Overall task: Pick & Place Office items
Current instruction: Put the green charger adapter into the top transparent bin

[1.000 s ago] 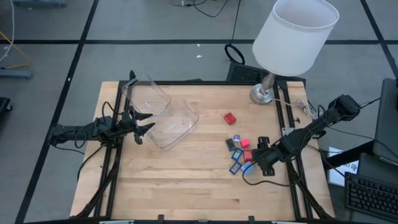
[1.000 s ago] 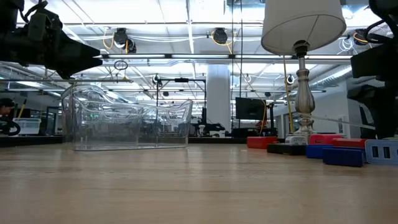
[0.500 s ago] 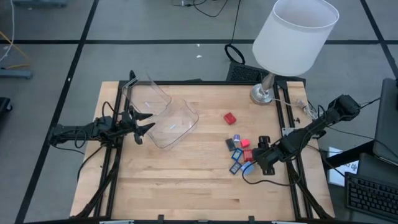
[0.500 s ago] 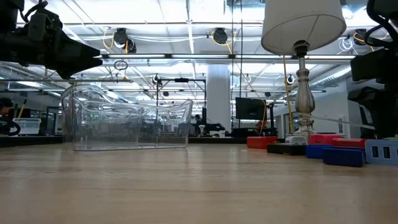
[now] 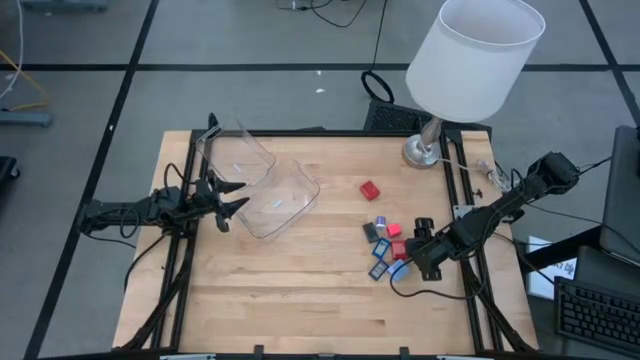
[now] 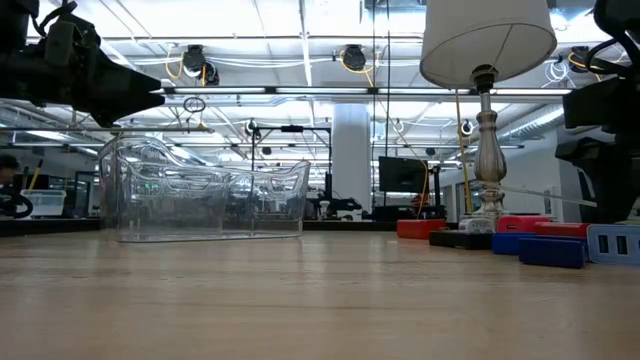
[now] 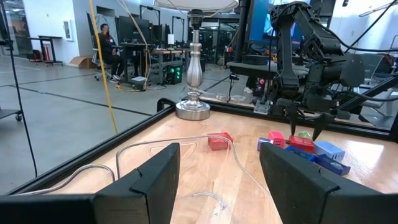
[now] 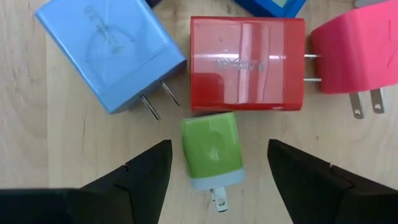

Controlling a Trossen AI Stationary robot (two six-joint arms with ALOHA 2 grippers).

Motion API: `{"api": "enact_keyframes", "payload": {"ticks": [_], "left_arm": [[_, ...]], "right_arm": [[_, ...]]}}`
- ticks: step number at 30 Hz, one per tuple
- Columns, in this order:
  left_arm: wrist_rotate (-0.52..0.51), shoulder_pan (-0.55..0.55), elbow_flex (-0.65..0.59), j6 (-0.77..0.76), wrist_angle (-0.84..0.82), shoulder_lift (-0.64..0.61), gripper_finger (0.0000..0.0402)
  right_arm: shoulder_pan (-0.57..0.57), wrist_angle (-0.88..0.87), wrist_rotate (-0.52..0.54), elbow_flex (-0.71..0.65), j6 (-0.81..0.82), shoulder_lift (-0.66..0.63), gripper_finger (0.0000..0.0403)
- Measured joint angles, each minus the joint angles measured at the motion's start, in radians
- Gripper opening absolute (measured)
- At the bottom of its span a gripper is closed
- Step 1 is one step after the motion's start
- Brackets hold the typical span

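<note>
The office items lie in a cluster (image 5: 388, 245) on the table's right half, with one red cube (image 5: 370, 189) apart toward the far edge. In the right wrist view they show as wall plug adapters: a green one (image 8: 211, 152), a red one (image 8: 247, 63), a light blue one (image 8: 112, 55) and a pink one (image 8: 360, 53), all flat on the wood. My right gripper (image 8: 217, 171) hangs over the cluster, pointing down, open, with the green adapter between its fingers and untouched. My left gripper (image 5: 228, 200) waits open beside the clear container (image 5: 265, 185).
A clear plastic container sits on the table's left half, close to my left gripper. A white-shaded lamp (image 5: 470, 70) stands at the far right corner, its base (image 5: 425, 150) on the table. Bare wood spreads along the near edge (image 5: 300, 310).
</note>
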Motion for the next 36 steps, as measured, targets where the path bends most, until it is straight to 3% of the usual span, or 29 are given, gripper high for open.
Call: {"api": "enact_keyframes", "payload": {"ticks": [14, 28, 36], "left_arm": [[0.000, 0.000, 0.000, 0.000, 0.000, 0.000, 0.0225], [0.000, 0.000, 0.000, 0.000, 0.000, 0.000, 0.0225], [0.000, 0.000, 0.000, 0.000, 0.000, 0.000, 0.0225]], "right_arm": [[0.000, 0.048, -0.006, -0.069, 0.013, -0.005, 0.0251], [0.000, 0.040, -0.038, -0.068, 0.001, -0.005, 0.0129], [0.000, -0.035, -0.074, -0.017, 0.068, -0.003, 0.0132]]}}
